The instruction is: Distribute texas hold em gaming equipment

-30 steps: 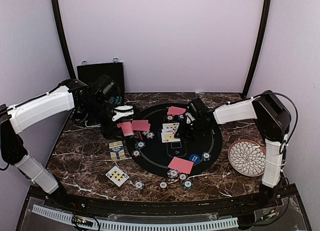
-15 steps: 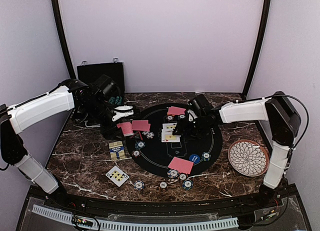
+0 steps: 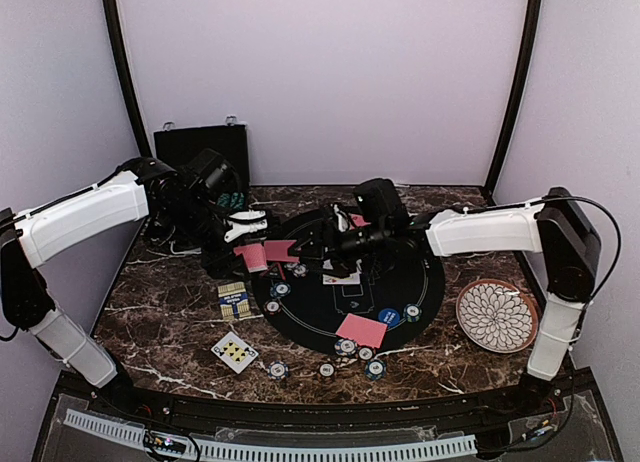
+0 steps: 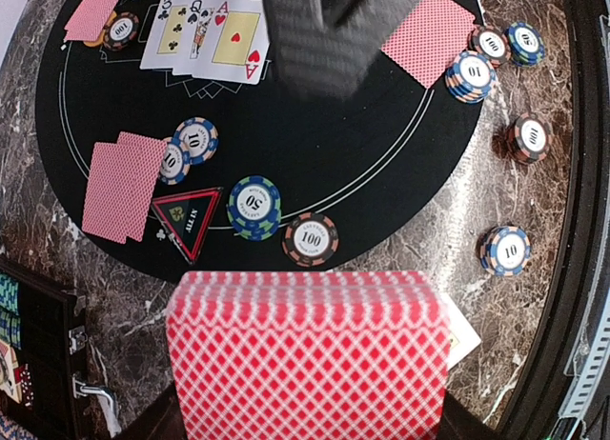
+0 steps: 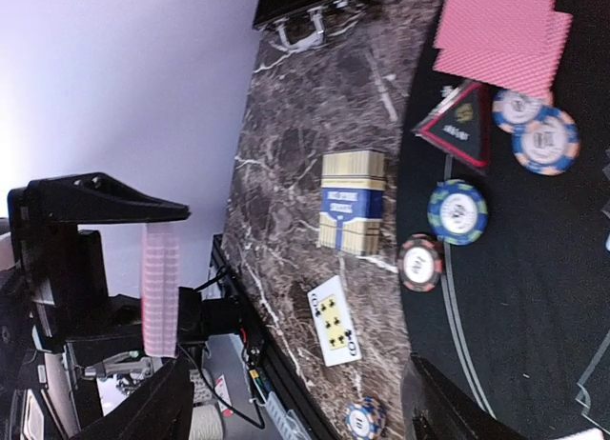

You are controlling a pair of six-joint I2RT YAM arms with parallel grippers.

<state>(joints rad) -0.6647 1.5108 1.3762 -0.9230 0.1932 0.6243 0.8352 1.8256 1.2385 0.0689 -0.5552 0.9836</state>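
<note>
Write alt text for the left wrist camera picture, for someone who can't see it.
A deck of red-backed cards, clamped in the left gripper, fills the foreground. Beyond it lies a round black mat with fanned face-up cards, face-down cards, striped chips and a red-edged triangle marker; more chips sit on the marble table at right.

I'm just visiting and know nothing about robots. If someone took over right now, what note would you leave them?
Left gripper: shut on the deck.
Right gripper: open and empty, stretched toward the deck.
On the black mat: three face-up cards in the middle, face-down cards at three spots, chips beside them, triangle marker at the edge.
Done: hands, chips and the first three shared cards.
Left: probably two more face-up cards from the deck.
</note>
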